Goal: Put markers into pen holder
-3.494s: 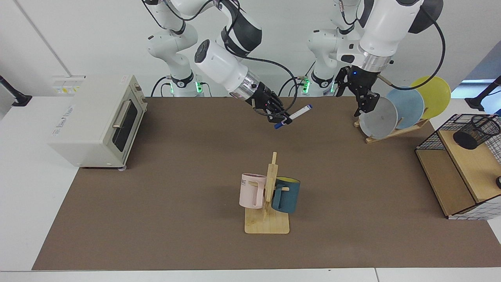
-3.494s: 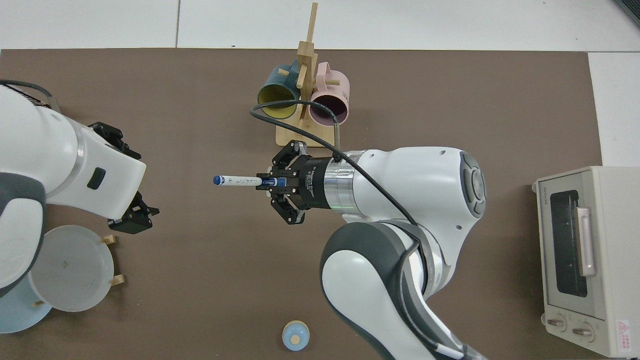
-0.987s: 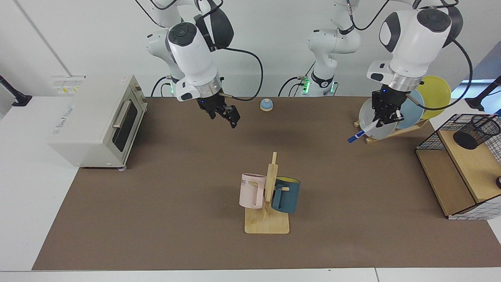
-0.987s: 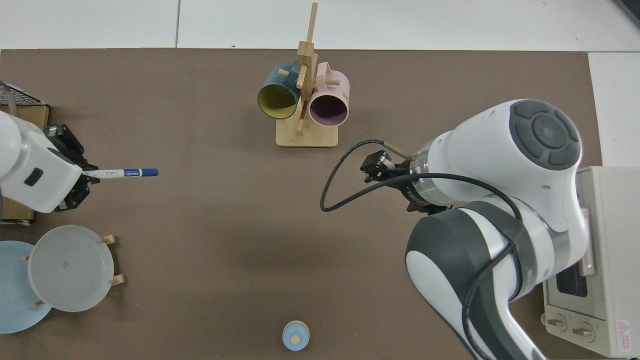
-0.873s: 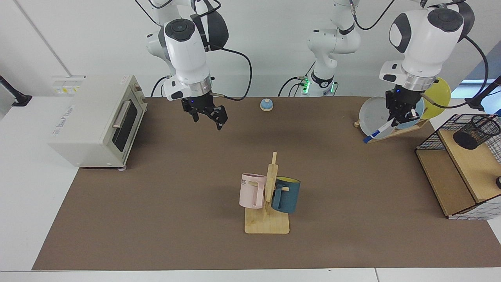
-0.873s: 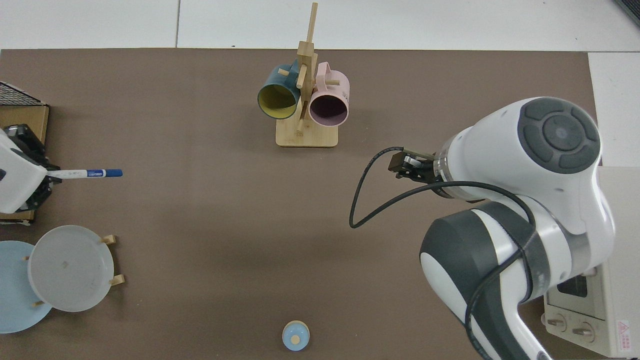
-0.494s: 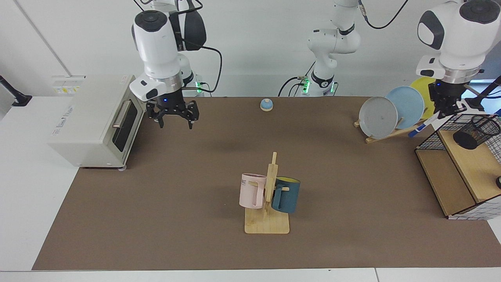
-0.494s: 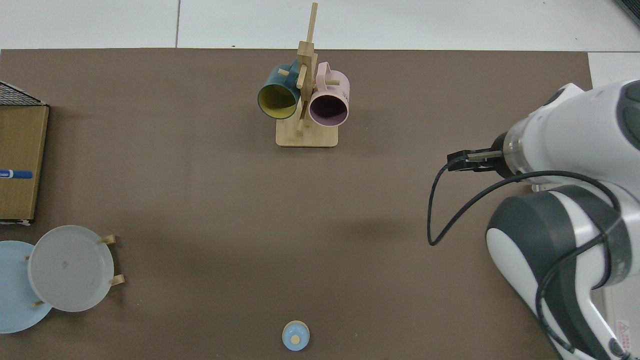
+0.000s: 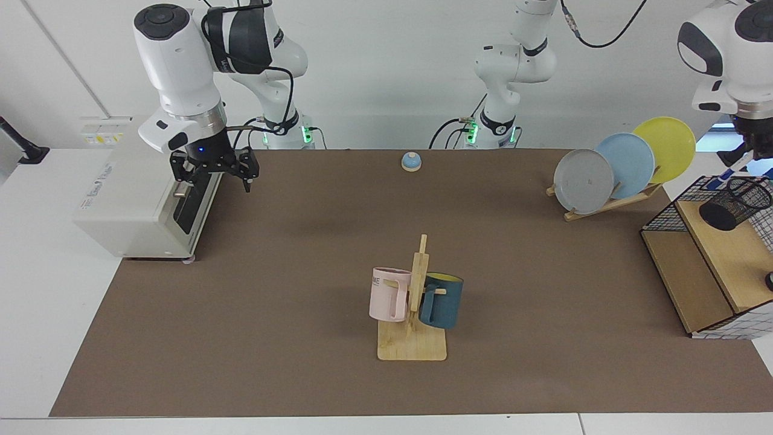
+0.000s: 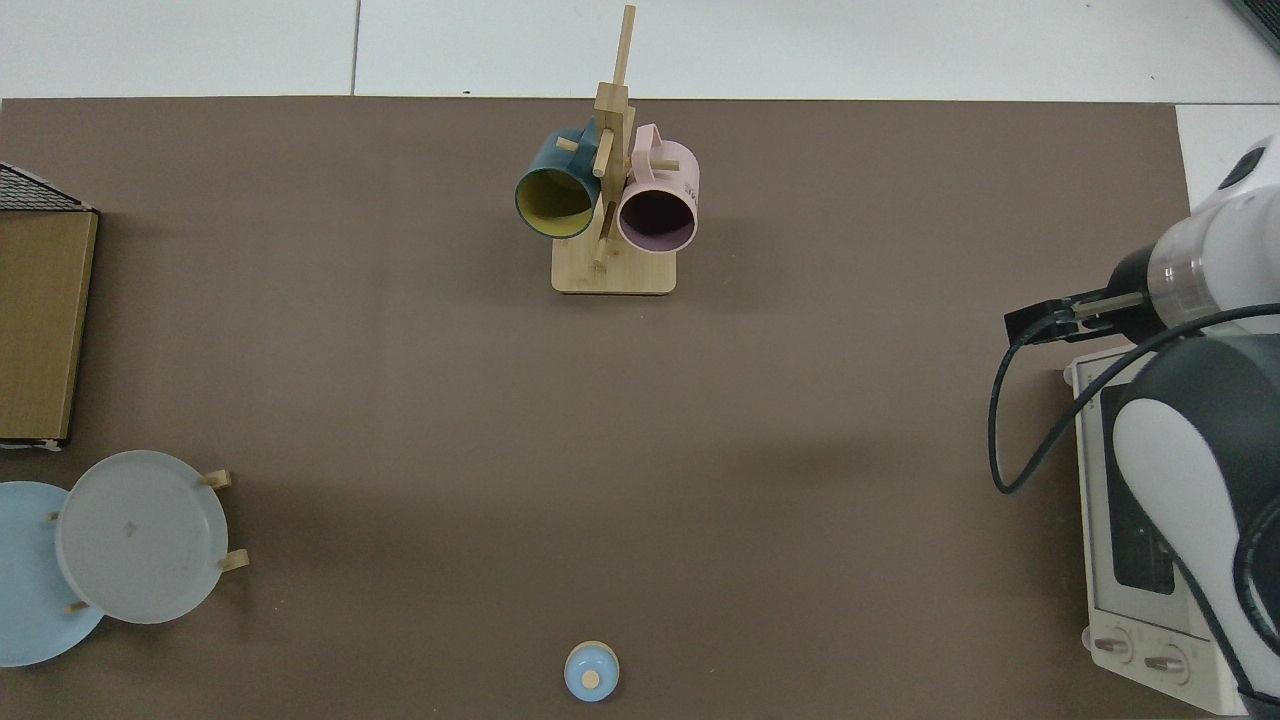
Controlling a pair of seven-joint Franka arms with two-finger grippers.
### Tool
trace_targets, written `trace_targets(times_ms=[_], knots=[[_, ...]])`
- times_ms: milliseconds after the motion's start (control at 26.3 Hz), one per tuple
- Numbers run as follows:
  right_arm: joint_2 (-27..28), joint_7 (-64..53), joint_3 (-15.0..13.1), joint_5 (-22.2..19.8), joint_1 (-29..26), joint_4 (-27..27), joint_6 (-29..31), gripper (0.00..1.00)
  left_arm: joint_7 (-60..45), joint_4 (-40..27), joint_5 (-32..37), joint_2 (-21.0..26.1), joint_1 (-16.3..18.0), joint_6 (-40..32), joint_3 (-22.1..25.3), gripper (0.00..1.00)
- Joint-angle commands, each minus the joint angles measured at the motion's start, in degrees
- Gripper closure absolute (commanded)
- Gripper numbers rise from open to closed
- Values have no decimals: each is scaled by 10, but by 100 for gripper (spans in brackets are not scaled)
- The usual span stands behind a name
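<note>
Both arms sit far apart: the left gripper (image 9: 750, 158) pinches the marker (image 9: 725, 179) just above the pen holder (image 9: 734, 203) on the wire rack (image 9: 664, 212), while the right gripper (image 9: 214, 173) hangs wide beside the toaster oven (image 9: 130, 187)
</note>
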Motion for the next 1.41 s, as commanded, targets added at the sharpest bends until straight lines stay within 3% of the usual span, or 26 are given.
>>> trace_targets(times_ms=[0,380,759,1291,1329,1367], knots=[[2,-13,8,18,-27,23,-57,0,18,53,34,37,0,10,24,100],[-12,99,10,24,-27,17,-63,0,31,55,49,45,12,82,25,100],[-12,0,10,24,-34,15,-57,0,26,52,61,70,14,78,24,100],[-12,-4,11,25,-41,15,-57,0,-48,35,82,96,14,40,24,99],[-13,-4,11,26,-41,15,-58,0,-53,34,82,96,14,38,24,79],[-13,-4,11,32,-41,14,-58,0,-57,32,82,96,14,35,24,34]])
